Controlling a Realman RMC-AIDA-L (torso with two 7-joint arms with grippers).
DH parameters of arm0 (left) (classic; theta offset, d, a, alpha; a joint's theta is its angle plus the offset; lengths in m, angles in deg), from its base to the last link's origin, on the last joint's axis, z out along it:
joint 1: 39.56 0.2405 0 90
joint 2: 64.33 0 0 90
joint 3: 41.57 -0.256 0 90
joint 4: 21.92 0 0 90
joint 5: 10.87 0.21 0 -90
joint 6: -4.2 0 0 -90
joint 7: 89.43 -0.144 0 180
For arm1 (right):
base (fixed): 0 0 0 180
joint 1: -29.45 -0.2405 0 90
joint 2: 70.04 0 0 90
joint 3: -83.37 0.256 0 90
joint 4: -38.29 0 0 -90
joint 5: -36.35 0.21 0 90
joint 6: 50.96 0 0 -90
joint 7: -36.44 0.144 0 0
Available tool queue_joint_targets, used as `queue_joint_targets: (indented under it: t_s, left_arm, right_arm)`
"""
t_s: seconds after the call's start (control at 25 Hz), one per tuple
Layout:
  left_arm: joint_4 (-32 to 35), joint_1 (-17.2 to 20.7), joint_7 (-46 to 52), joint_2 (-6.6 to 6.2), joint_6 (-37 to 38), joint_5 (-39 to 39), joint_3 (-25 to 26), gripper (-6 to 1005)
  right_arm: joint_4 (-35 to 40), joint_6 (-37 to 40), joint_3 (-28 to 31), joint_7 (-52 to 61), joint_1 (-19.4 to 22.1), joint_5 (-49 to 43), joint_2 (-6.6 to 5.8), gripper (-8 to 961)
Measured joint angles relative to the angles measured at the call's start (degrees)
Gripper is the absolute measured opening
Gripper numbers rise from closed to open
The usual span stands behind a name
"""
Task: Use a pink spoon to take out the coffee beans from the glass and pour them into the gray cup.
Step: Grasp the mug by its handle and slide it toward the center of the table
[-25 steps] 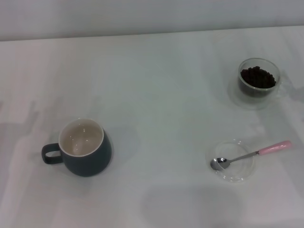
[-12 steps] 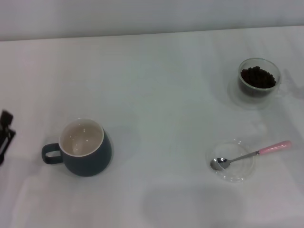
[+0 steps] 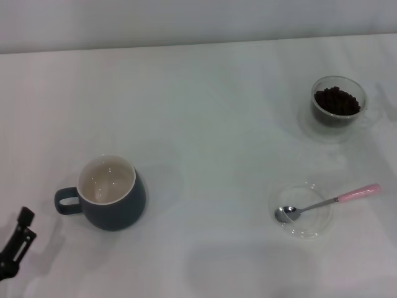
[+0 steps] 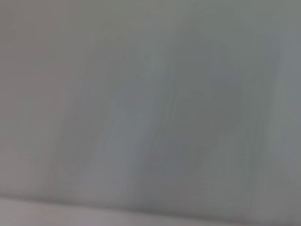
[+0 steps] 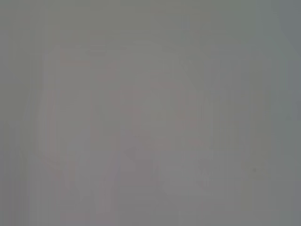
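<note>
The gray cup (image 3: 113, 194) stands at the left of the white table, cream inside, its loop handle pointing left. At the far right the clear glass (image 3: 338, 107) holds a heap of dark coffee beans (image 3: 337, 101). The pink spoon (image 3: 327, 202) lies nearer the front right, its metal bowl resting in a shallow clear dish (image 3: 302, 210) and its pink handle end pointing right. My left gripper (image 3: 17, 245) shows as a dark tip at the lower left edge, left of and below the cup's handle. The right gripper is out of view.
The white table (image 3: 211, 124) ends at a pale wall along the back. The right wrist view shows only a blank grey surface; the left also shows a paler strip below a dark edge at the bottom.
The left gripper was absent a second ago, entered at the left edge, and has since moved down and slightly right to the lower left corner. Cup, glass and spoon have not moved.
</note>
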Motion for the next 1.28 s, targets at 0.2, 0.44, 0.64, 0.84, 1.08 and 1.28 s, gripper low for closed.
queue_joint_targets:
  t_s: [0.2, 0.44, 0.64, 0.84, 1.08, 1.28]
  left_arm:
    - [-0.29, -1.04, 0.11, -0.05, 5.38, 0.06, -1.07, 892]
    - [-0.49, -3.65, 0.31, -0.08, 10.3, 0.13, -1.61, 893]
    - [-0.64, -5.54, 1.05, -0.18, 12.92, 0.12, -1.59, 892]
    - [-0.77, -6.82, 1.4, -0.29, 14.65, -0.1, -1.57, 891]
    - [-1.26, -8.38, 1.65, -0.37, 16.95, -0.16, -1.57, 889]
    - [-1.51, -9.19, 1.64, -0.36, 17.61, 0.0, -1.58, 888]
  right_arm:
    - [0.03, -0.13, -0.11, 0.02, -0.13, 0.01, 0.05, 870]
    - [-0.13, -0.67, -0.05, 0.04, -0.12, 0.01, 0.08, 870]
    - [-0.08, -0.83, -0.02, 0.05, -0.12, 0.01, 0.08, 870]
    - [0.08, -0.77, 0.02, 0.04, -0.12, 0.01, 0.08, 870]
    - [0.08, -0.68, 0.02, -0.1, -0.19, 0.01, 0.08, 871]
    - [0.07, -0.58, 0.02, -0.2, -0.27, 0.0, 0.08, 871]
